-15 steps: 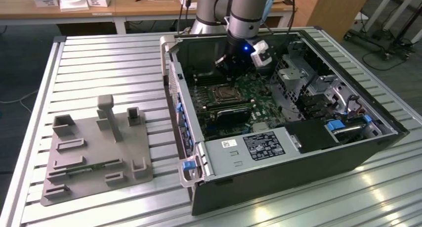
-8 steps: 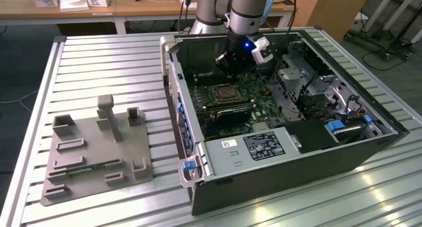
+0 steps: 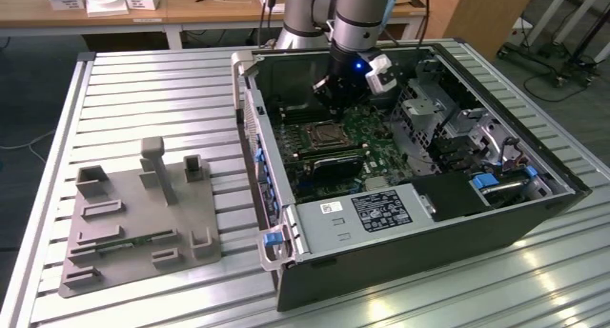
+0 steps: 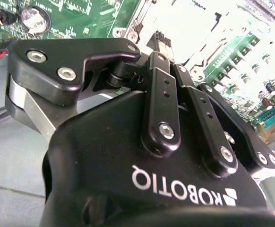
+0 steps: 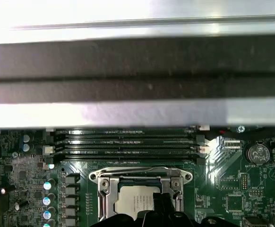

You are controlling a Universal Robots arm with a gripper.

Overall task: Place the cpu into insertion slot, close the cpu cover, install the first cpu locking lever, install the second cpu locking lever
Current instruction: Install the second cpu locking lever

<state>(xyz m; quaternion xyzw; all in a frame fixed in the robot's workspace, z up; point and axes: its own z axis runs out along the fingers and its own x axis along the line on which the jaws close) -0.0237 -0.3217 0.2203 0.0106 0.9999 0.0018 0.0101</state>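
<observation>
i have the hand (image 5: 162,204) hovering right over the insertion slot (image 5: 140,189), the cpu (image 5: 135,201) seated inside; the hand is fully shut.

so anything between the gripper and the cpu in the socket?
Nothing visible. In the first wrist view the gripper hangs directly over the cpu, which sits in the insertion slot. The memory slots lie off to one side.

A ribbed metal surface (image 3: 143,78) carries an open black computer case (image 3: 410,249) towards the exterior view's right and a grey fixture tray (image 3: 133,221) towards its left.
</observation>
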